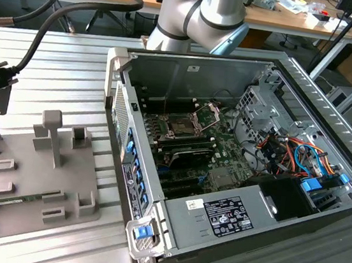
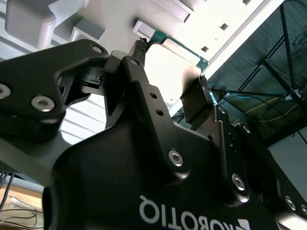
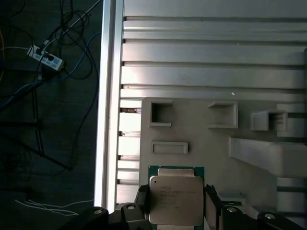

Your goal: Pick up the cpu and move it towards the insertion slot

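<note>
The robot's hand (image 3: 176, 190) pinched the cpu (image 3: 175, 197) by two opposite edges over the grey tray (image 3: 201, 139) on the ribbed counter (image 3: 216, 52); the pick-up step appeared to be in hand, though whether the chip had cleared the tray could not be told. The insertion slot (image 1: 182, 126) sat well apart, mid-frame in the exterior view inside the open computer case (image 1: 189, 75), so the carry would likely call for a level lift over the tray's posts and the case wall. At the exterior view's left edge the hand was cut off by the frame.
</note>
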Controlling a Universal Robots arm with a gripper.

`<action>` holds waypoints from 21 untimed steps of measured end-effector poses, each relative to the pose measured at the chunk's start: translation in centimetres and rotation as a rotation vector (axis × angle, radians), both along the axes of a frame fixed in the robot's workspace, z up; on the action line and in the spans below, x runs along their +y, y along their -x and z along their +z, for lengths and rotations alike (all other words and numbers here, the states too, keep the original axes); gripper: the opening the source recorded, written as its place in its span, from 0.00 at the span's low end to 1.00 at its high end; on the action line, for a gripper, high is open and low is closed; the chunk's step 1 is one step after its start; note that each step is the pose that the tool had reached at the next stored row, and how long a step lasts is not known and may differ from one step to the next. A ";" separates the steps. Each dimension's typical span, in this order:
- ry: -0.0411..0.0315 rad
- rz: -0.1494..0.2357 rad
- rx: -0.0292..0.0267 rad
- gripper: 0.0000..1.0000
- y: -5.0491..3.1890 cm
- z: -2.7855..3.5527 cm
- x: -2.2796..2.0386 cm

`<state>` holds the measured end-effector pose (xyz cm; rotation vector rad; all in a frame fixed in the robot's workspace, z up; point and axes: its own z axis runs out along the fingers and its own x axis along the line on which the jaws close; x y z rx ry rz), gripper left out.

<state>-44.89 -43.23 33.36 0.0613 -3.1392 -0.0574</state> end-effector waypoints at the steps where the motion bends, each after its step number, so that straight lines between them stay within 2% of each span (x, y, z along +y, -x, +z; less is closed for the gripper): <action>1: 0.0000 0.000 0.0000 0.55 0.00 0.05 0.00; 16: 0.0000 0.000 -0.0001 0.55 0.00 0.78 0.00; 21: 0.0000 0.000 0.0000 0.55 0.00 1.28 0.00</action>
